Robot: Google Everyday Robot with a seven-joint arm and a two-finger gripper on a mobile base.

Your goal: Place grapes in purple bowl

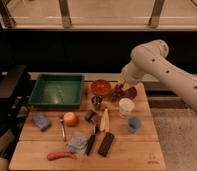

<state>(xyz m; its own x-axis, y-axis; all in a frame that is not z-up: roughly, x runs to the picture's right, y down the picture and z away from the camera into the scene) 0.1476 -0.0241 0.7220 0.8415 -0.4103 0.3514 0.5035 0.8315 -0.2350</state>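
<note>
The grapes (117, 91) are at the left rim of the purple bowl (131, 93), right of centre in the frame, at the back edge of the wooden table (137, 150). The gripper (121, 86) is directly above them, touching or nearly so; whether it grips them or has let go cannot be told. The orange-red bowl (100, 87) lies just to the left, and the white cup (126, 107) stands just below.

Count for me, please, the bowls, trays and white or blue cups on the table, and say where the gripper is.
Bowls: 2 (orange-red bowl, purple bowl)
Trays: 1 (green tray)
Cups: 2 (white cup, blue cup)
Total: 5
The gripper hangs at the purple bowl, directly above the grapes; whether it grips them cannot be told.
</note>
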